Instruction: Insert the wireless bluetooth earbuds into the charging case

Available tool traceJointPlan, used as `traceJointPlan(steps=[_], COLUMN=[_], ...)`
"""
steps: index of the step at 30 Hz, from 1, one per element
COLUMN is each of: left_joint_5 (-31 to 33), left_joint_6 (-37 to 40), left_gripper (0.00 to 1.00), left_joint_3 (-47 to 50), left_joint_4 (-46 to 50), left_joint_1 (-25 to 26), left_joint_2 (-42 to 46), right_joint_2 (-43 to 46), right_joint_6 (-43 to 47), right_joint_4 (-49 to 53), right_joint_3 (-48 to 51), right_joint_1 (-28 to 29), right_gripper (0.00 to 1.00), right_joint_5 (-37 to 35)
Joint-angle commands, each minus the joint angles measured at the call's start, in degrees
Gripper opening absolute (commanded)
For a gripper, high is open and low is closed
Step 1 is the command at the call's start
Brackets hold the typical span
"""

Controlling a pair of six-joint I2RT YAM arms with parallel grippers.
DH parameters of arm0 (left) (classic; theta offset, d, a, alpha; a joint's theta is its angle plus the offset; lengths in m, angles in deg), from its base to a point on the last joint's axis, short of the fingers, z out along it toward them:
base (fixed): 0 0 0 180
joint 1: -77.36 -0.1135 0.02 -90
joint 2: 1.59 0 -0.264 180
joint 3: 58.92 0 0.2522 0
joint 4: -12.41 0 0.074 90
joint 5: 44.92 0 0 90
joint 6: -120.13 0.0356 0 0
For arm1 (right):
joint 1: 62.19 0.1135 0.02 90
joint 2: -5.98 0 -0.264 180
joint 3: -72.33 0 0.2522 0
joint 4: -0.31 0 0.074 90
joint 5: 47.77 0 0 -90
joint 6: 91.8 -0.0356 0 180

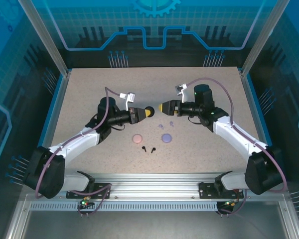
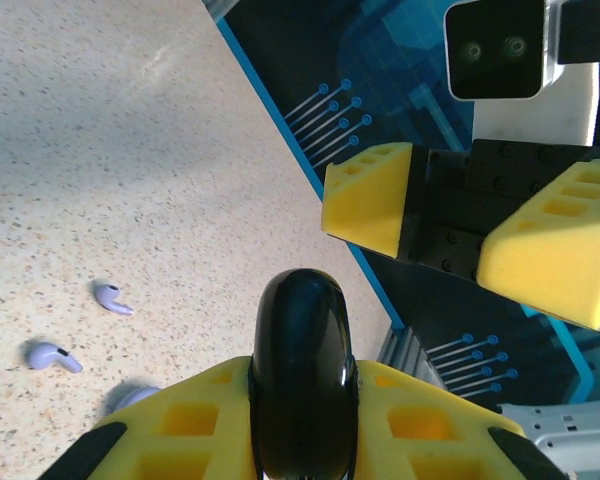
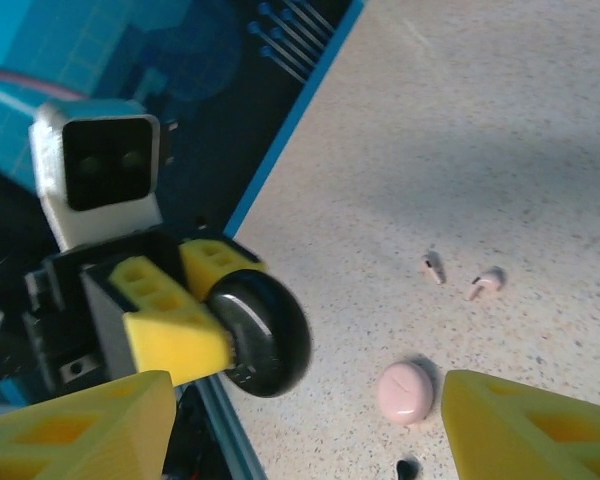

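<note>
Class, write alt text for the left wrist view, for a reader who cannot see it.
The left gripper clamps a round black case, facing the open right gripper. Two lavender earbuds lie on the speckled table at left.

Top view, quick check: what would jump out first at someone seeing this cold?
The two arms face each other nose to nose above the middle of the table. The left end effector is shut on a round black case, and the right end effector stands open just opposite it. Nearer the bases, a pink case and a lavender case lie side by side, with two black earbuds loose beside them.
</note>
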Motion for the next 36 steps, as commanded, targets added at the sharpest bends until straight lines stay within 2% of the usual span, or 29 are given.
traceJointPlan(steps=[1,13,20,27,32,36], left_joint_5=[-4.2,-5.4,-7.2,-7.7,-7.2,-7.9], left_joint_6=[0.8,-0.4,-1.2,-1.9,-1.3,-1.8], left_gripper=[0.0,0.0,0.0,0.0,0.0,0.0], left_joint_3=[-2.4,-4.2,-5.0,-5.0,-4.7,-4.4], left_joint_4=[0.3,-1.8,-2.5,-3.5,-3.1,-4.4], left_joint_1=[-0.3,-0.3,-0.2,-0.1,-0.1,-0.2], left_joint_2=[-1.2,-2.9,-2.7,-2.3,-2.5,-3.5], right_joint_2=[0.4,-5.2,-8.7,-12.0,-8.0,-2.8], right_joint_6=[3.5,3.6,1.4,-0.7,0.2,1.9], right_joint_4=[-0.6,0.1,-1.1,-2.5,-0.7,0.4], right_joint_3=[0.4,-2.7,-2.0,-0.5,1.4,3.0], right_joint_1=[0.5,3.1,0.5,-1.3,-2.5,-3.8], right_gripper=[0.7,0.63,0.54,0.49,0.48,0.49], right_joint_5=[4.8,2.2,0.0,-0.9,-0.4,3.5])
